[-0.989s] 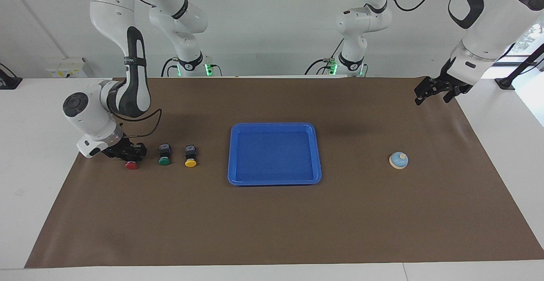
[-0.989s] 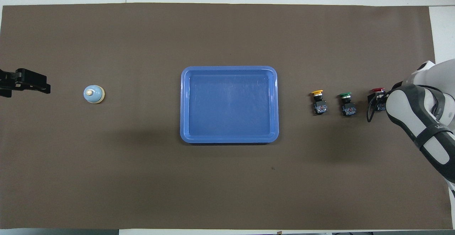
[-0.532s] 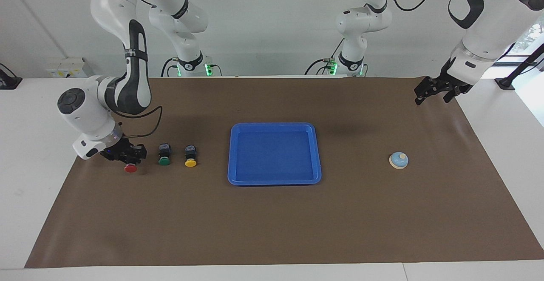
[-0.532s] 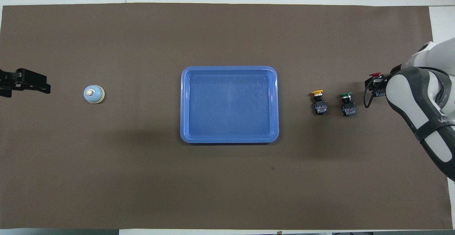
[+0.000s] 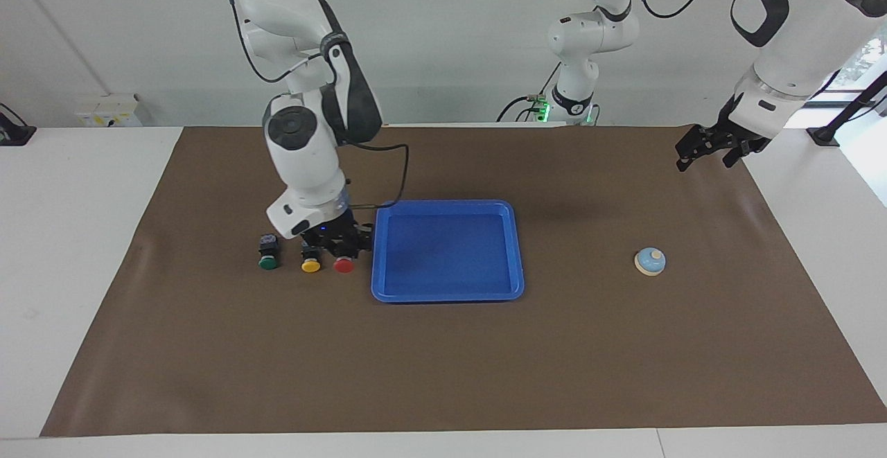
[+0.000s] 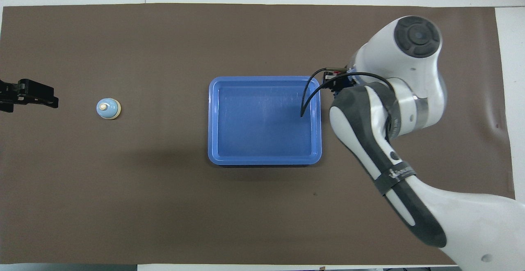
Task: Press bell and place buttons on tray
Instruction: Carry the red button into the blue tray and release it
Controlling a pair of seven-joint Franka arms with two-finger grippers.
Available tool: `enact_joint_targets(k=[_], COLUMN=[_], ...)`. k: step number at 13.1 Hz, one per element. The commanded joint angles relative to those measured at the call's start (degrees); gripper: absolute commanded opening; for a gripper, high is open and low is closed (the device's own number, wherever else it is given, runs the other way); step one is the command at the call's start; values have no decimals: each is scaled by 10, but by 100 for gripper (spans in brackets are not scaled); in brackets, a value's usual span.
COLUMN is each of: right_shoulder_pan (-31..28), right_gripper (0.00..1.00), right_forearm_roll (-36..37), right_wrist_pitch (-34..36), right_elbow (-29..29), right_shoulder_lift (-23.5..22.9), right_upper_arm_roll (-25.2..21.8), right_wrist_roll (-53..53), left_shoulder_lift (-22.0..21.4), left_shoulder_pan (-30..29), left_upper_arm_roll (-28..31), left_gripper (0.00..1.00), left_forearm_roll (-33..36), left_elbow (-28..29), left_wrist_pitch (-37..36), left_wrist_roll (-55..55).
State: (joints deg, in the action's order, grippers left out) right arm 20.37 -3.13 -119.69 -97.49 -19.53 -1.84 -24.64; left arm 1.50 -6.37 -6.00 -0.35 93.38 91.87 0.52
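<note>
From overhead the right arm (image 6: 381, 140) sits right over the green button (image 5: 267, 262) and yellow button (image 5: 311, 265), so neither shows up there at all, only in the facing view. The red button (image 5: 344, 265) (beside the blue tray (image 6: 213, 119)) is nearly buried too; overhead you just get a red sliver by the tray's corner, and its black body is covered by the right gripper (image 5: 341, 244). The left gripper (image 6: 28, 94) is cut off by the overhead picture's edge.
</note>
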Motion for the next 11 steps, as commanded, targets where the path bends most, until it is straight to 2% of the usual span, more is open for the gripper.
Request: enact_joint_targets(k=[1, 2, 6, 7, 8, 9, 11], right_shoulder_pan=[36, 68, 67, 67, 70, 72, 70], right_gripper=[0, 0, 0, 26, 67, 100, 100], right_forearm_roll=[-6, -3, 0, 0, 0, 0, -1], right_wrist_pitch=[-37, -66, -83, -87, -97, -99, -87], right_elbow=[23, 23, 9, -1, -12, -15, -2], right_shoulder_lift=[-45, -65, -80, -79, -76, -75, -72], right_upper_arm_roll=[-4, -5, -4, -4, -4, -5, -5], right_wrist_roll=[-31, -63, -80, -81, -81, -81, -81], left_shoulder_lift=[1, 1, 1, 1, 1, 1, 1], left_shoulder_pan=[0, 0, 0, 0, 0, 0, 0], left_upper_arm_roll=[2, 2, 2, 2, 2, 2, 2], left_gripper=[100, 100, 100, 100, 100, 100, 100], left_forearm_roll=[-6, -6, -6, -6, -6, -6, -6], left_elbow=[-9, -9, -9, -9, -9, -9, -9], left_wrist_pitch=[-12, -12, -12, -12, -12, -12, -12], left_wrist_roll=[-3, -3, -3, -3, -3, -3, -3])
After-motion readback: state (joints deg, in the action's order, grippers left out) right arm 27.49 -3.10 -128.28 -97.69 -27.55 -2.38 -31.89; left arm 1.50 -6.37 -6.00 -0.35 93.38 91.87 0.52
